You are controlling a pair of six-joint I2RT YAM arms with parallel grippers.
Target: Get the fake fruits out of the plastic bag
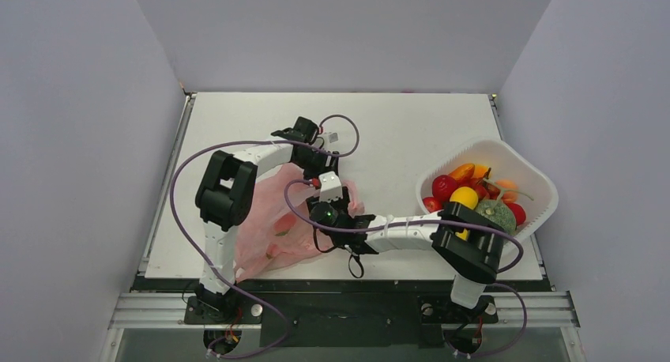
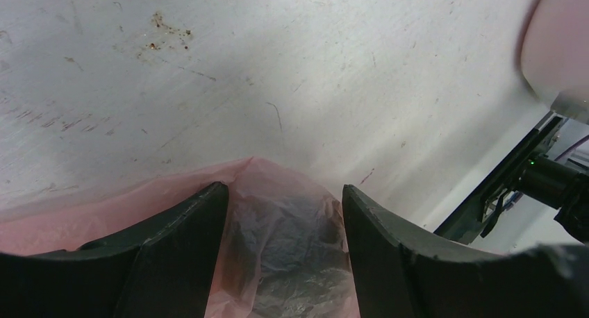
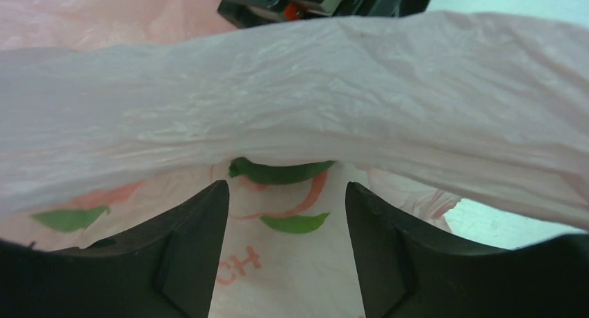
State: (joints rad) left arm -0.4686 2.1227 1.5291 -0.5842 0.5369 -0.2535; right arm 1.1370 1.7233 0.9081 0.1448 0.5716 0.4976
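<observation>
nearly done: bag looks almost emptied
the fake fruits sit heaped in the white basket, well right of the plastic bag. left gripper fingers are spread around a fold of its film. right gripper is spread and empty at its mouth, facing a green piece, likely the last one inside.

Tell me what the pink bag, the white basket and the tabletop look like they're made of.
Pink bag: thin plastic film, translucent with a soft sheen; it wrinkles finely and sags in folds. White basket: probably rigid moulded plastic, smooth and slightly glossy, with rounded corners. Tabletop: a hard pale board, matte, scratched and stained; laminate or painted, I cannot tell.
</observation>
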